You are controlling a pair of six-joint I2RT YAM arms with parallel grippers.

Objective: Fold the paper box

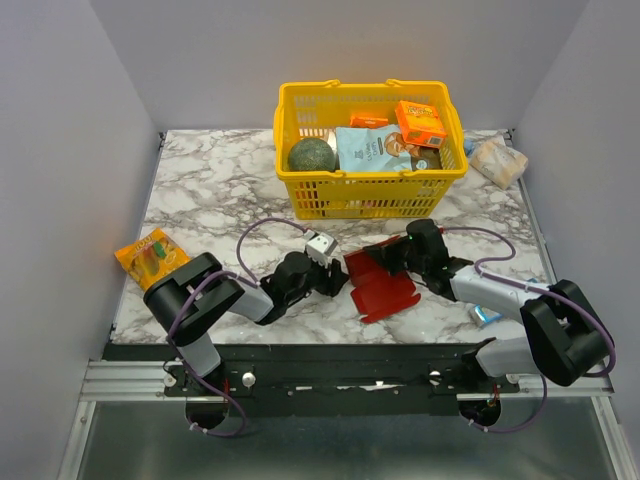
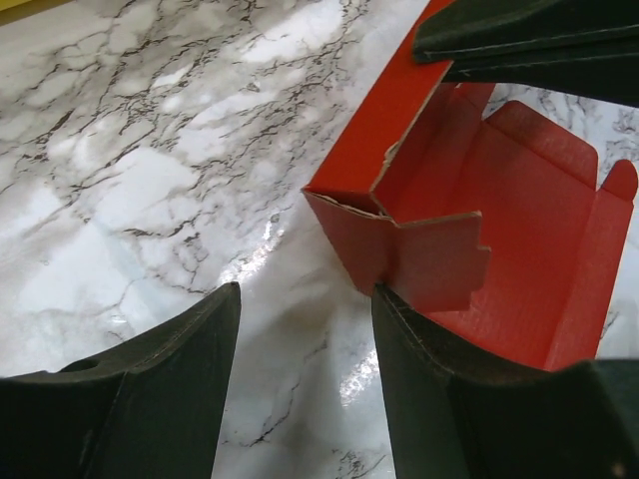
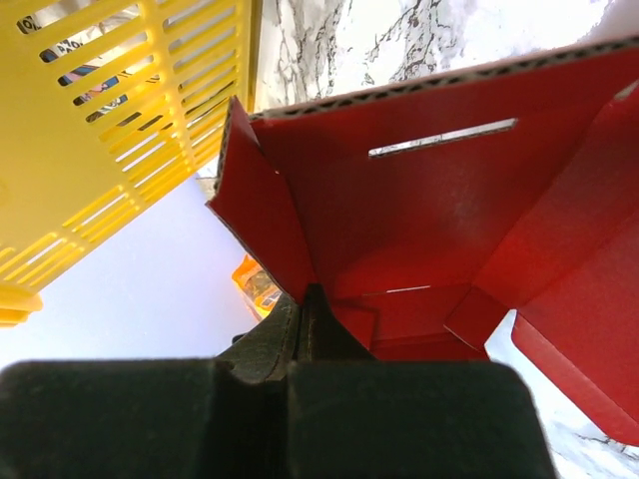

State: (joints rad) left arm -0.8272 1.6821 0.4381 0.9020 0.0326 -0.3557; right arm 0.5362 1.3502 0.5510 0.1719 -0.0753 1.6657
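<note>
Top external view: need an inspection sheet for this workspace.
Surface: marble table, glossy.
Job's things: paper box, part-folded, lying open between the arms.
Clutter: yellow basket of groceries at the back; orange snack packet at the left; wrapped packet at the right rear.
Grippers: left gripper open, fingers beside a box flap; right gripper shut on a box wall.
Cables: purple cables loop along both arms.
Surroundings: grey walls on three sides.

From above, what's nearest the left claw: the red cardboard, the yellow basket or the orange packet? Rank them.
1. Red paper box, just right of the left gripper.
2. Yellow basket, behind it.
3. Orange snack packet, far left.
</note>
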